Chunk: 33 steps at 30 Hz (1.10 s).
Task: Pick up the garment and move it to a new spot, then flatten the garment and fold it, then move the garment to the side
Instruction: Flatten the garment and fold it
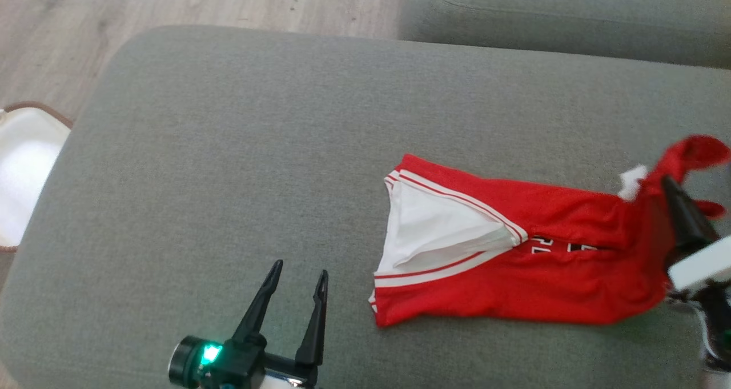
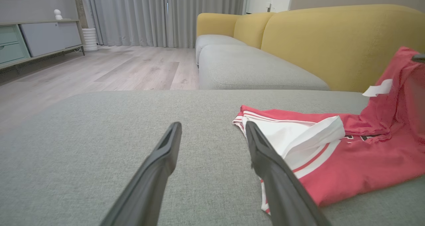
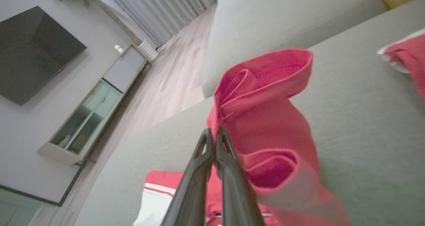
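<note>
one red jersey (image 1: 514,252) lies on the grey sofa cushion (image 1: 228,149), its long axis running left to right in the head view, white-trimmed opening toward the robot's left. the right pincer (image 1: 669,184) is clamped on its raised right end. the left pincer (image 1: 301,269) hovers spread wide near the opening.

Red garment (image 1: 514,263): smooth cloth, white lining. Grey cushion (image 1: 257,149) under the jaws: matt woven fabric. The jaws: dark matt plastic. Beyond, floor (image 1: 171,0): pale wood grain.
</note>
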Tool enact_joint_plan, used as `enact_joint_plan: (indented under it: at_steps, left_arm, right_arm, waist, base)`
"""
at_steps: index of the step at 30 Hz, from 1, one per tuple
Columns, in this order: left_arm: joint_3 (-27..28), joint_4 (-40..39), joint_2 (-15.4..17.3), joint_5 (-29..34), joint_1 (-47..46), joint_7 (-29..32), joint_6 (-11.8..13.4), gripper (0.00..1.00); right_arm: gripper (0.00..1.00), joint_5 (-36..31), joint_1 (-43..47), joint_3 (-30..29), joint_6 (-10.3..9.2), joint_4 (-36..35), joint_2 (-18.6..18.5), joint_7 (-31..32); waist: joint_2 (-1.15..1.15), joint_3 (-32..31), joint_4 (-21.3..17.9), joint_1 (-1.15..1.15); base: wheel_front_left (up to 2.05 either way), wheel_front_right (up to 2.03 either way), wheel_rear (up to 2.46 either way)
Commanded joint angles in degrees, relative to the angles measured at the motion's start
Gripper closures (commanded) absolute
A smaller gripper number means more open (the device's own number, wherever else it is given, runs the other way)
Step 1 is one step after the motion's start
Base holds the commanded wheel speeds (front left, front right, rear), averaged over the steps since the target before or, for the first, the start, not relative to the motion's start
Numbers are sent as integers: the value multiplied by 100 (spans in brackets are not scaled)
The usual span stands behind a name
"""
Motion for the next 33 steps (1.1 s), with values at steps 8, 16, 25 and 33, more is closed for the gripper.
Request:
enact_joint_plan:
  at_steps: [8,16,25,33]
  left_arm:
    - [264,-9,-139,221,-64,-53,-223,0]
    - [298,139,-253,369,-32,-53,-399,0]
    - [337,241,-347,484,-54,-53,-523,0]
    - [452,285,-413,519,0,-53,-553,0]
  right_arm:
    - [100,1093,66,1319,-4,-26,-40,-229]
    - [100,1712,-73,2701,-4,569,-39,-837]
    - [97,1970,-638,3440,-4,1372,-38,-1395]
    - [0,2042,-824,3637,-4,1776,-38,-1619]
  waist:
    - [0,-167,375,0]
    - [0,-200,734,0]
    - [0,-167,977,0]
    - [0,-244,946,0]
  base:
    - [0,0,0]
    - [0,0,0]
    - [0,0,0]
    - [0,0,0]
